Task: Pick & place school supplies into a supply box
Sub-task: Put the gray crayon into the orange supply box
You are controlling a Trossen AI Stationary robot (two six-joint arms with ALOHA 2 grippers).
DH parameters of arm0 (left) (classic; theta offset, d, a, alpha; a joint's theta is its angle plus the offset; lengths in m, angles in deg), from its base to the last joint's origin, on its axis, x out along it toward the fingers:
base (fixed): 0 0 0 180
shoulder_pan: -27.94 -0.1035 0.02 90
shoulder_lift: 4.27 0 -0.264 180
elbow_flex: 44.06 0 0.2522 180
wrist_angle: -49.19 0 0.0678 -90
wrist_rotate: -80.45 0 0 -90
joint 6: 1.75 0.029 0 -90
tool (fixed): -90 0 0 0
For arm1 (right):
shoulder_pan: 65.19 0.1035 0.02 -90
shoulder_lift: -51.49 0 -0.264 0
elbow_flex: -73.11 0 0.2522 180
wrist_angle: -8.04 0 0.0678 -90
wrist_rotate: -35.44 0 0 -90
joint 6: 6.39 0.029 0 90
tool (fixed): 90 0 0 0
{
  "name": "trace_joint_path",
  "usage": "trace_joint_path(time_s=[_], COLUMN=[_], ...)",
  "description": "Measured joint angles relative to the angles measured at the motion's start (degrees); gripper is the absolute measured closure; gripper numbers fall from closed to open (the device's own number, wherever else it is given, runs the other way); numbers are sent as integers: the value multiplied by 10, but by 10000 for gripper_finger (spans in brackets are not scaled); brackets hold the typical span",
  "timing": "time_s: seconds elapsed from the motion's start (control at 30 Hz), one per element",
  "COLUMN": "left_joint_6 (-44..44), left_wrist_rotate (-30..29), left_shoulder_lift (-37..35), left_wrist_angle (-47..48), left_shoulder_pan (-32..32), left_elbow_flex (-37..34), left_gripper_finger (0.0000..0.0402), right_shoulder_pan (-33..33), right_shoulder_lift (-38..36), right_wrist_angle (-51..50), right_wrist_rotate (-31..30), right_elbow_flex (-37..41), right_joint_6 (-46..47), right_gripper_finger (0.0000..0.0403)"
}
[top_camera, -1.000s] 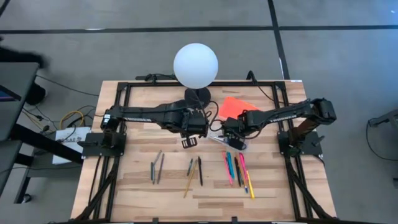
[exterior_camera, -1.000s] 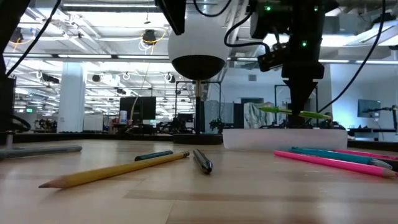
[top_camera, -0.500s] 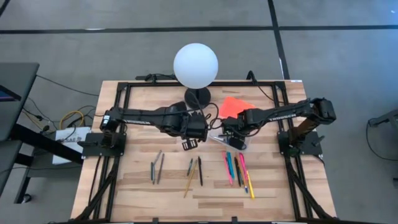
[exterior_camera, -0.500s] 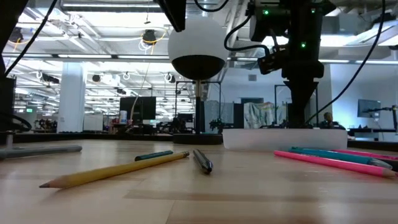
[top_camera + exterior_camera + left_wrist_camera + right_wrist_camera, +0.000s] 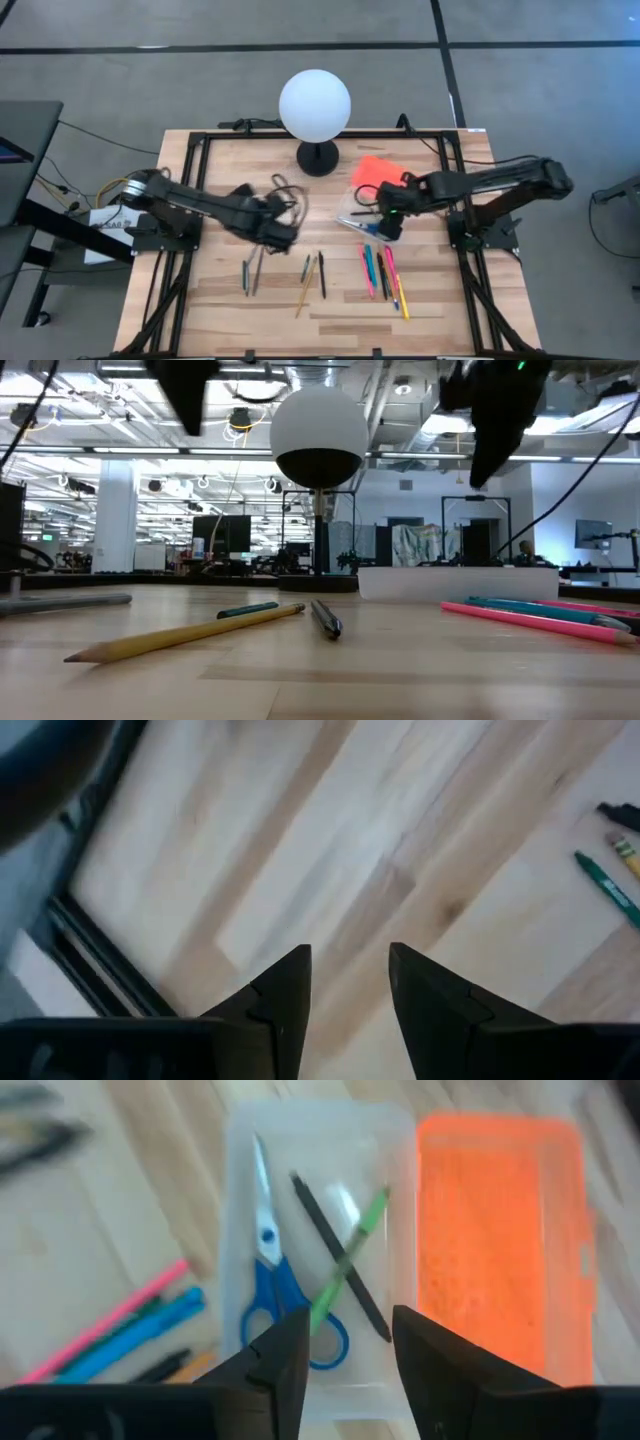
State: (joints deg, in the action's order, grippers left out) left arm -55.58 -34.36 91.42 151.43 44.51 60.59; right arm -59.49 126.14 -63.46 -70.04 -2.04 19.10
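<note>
The supply box (image 5: 320,1250) near the right arm already holds the scissors (image 5: 275,1285), a green pen (image 5: 345,1265) and a black pen (image 5: 335,1250), while about ten pens and pencils (image 5: 320,272) still lie on the table (image 5: 440,320), and the right gripper (image 5: 345,1355) over the box and the left gripper (image 5: 345,995) over bare wood both have their fingers parted and empty.

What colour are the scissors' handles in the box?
Blue; the scissors show best in the right wrist view.

The left arm stretches high across the counter's left half, its claw (image 5: 283,232) empty with fingers (image 5: 283,1000) parted, while the right arm reaches in from the right — its claw (image 5: 390,222) likewise empty, fingers (image 5: 285,1355) apart.
</note>
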Motion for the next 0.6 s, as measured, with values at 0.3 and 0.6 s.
trace_joint_path(time_s=[0.3, 0.6], left_joint_6=[-177, -231], left_wrist_rotate=[20, 89], left_shoulder_lift=[-165, -204], left_wrist_angle=[-165, -320], left_shoulder_pan=[60, 62], left_elbow_flex=[-227, -388], left_gripper_finger=[270, 270], right_shoulder_pan=[36, 85], right_shoulder_lift=[-123, -168], right_wrist_angle=[41, 62], right_wrist_rotate=[-1, -1], right_elbow_flex=[0, 0], right_joint_6=[-3, -4], right_gripper_finger=[275, 276])
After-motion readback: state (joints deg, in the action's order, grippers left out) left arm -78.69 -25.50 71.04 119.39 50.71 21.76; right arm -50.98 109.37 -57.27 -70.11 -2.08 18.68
